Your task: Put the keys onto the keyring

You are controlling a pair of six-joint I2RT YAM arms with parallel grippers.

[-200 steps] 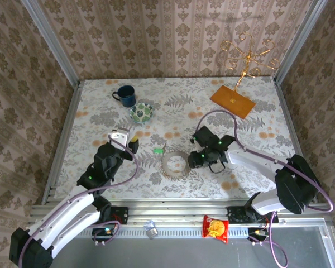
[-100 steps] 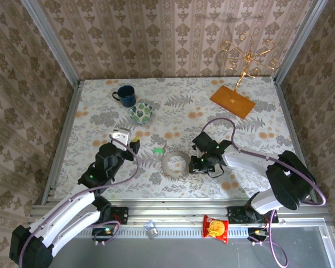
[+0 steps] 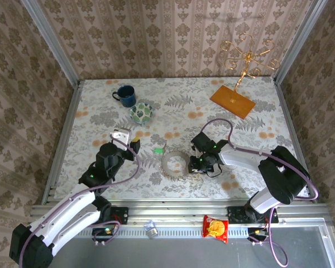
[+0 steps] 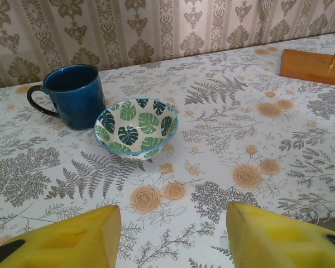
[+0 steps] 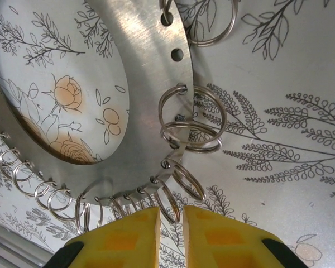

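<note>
At the right rim of the keyring (image 5: 153, 67), mid-bench (image 3: 257, 134), your right gripper (image 5: 171, 218) holds narrow jaws about a split ring (image 5: 168, 202), grip unclear; next your left gripper (image 4: 173, 223), jaws wide, likely must fetch the green-tagged key (image 3: 157, 151) just left.

Left tool (image 4: 172, 226) w/ 2 yellow pads (image 4: 84, 237) apart; blue mug (image 4: 73, 96) just beside leaf-print bowl (image 4: 137, 125) on floral tablecloth (image 4: 229, 120).

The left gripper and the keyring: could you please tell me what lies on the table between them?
In the top view, the green-tagged key lies between the left gripper and the keyring.
</note>
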